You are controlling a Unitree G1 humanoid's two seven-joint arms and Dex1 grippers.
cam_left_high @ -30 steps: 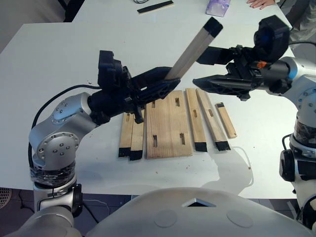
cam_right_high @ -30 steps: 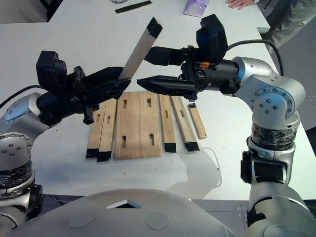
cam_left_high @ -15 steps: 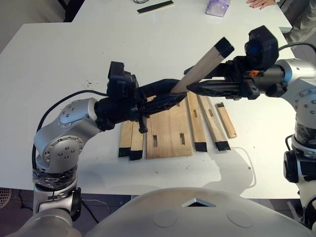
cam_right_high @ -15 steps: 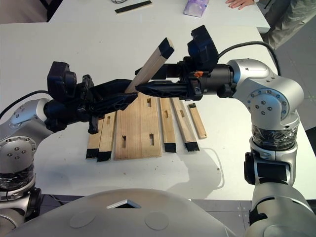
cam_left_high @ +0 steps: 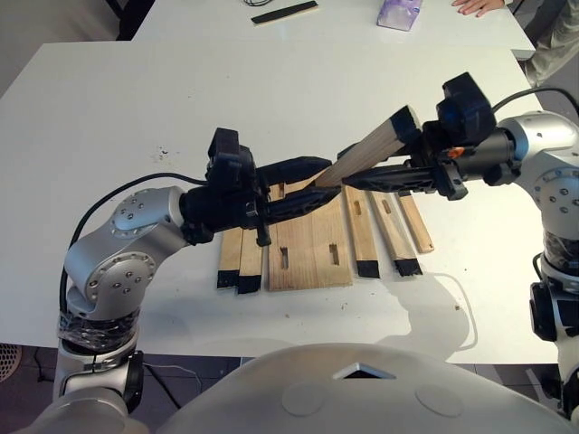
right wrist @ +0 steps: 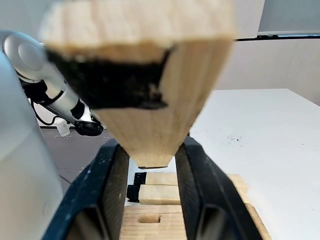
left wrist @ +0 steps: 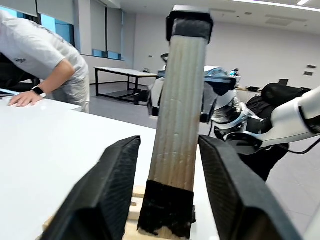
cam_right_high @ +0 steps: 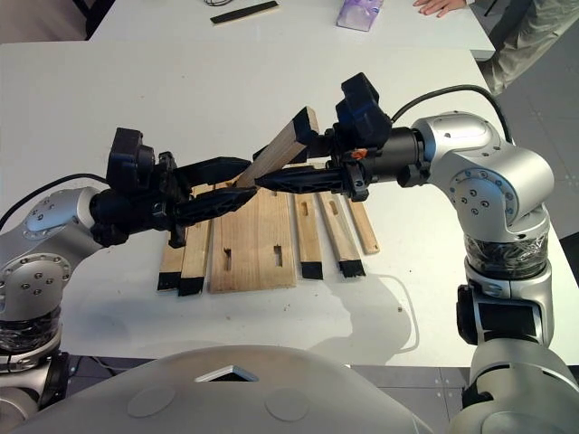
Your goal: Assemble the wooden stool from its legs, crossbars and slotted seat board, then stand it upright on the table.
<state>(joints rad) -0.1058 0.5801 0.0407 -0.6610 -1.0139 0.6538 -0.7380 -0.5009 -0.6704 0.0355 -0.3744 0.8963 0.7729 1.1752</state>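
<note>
A wooden leg (cam_left_high: pixel 371 149) with black ends slants up over the parts on the white table (cam_left_high: pixel 109 99). My left gripper (cam_left_high: pixel 324 174) is opening around its lower end; the leg (left wrist: pixel 177 110) rises between the dark fingers (left wrist: pixel 112 190). My right gripper (cam_left_high: pixel 348 163) comes in from the right and is shut on the same leg (right wrist: pixel 150 100), a finger (right wrist: pixel 107 190) pressing each side. Underneath lies the slotted seat board (cam_left_high: pixel 308 235), flat. Two legs (cam_left_high: pixel 240 258) lie to its left.
Right of the board lie two long slotted pieces (cam_left_high: pixel 360 221) (cam_left_high: pixel 389 221) and a short crossbar (cam_left_high: pixel 414 217). Far back are a black strip (cam_left_high: pixel 284 12) and a purple packet (cam_left_high: pixel 398 14). A thin white cable (cam_left_high: pixel 448 289) trails near the front edge.
The right gripper moved left and shut on the leg, having been wide open. The left gripper shifted right and tilted the leg lower, closer to the board.
</note>
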